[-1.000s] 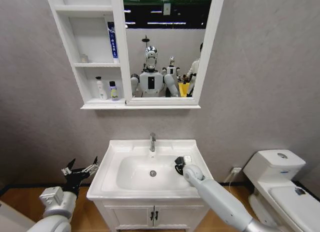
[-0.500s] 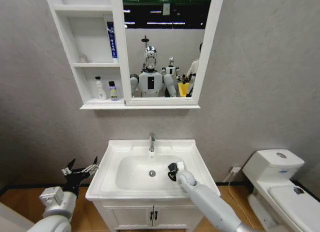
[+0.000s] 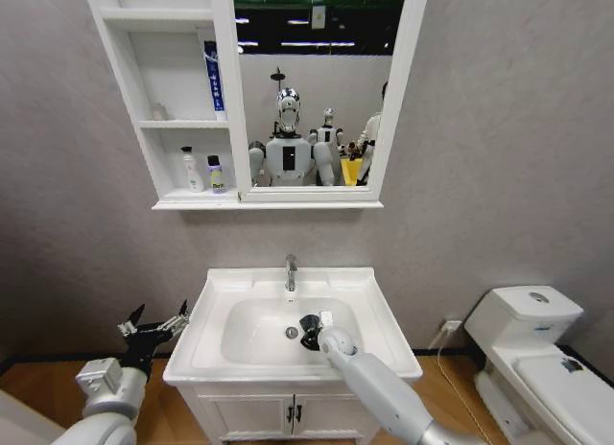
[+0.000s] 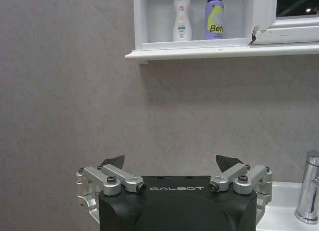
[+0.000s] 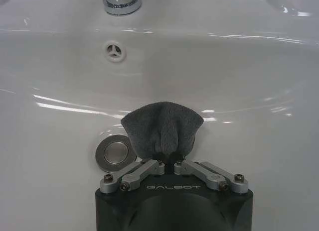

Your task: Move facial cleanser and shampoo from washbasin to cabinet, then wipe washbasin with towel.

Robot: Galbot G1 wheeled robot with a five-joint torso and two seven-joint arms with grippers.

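Two bottles, a white one [image 3: 195, 171] and a purple-labelled one [image 3: 218, 175], stand side by side in the lowest niche of the cabinet [image 3: 226, 100], so I judge the moving step done; my left gripper [image 3: 153, 326] hangs idle, off the left edge of the washbasin [image 3: 379, 316], its fingers spread wide with nothing between them; at the middle, the wiping step is in hand; my right gripper [image 3: 311, 331] is down inside the bowl, just right of the drain [image 5: 114, 152], its fingers pinched together on the dark grey towel [image 5: 162, 129], which bunches out ahead of them against the white ceramic below the chrome tap [image 3: 291, 271]; next, I reckon, the cloth should sweep the bowl's slopes and the flat rim, kept pressed flat and clear of the tap.
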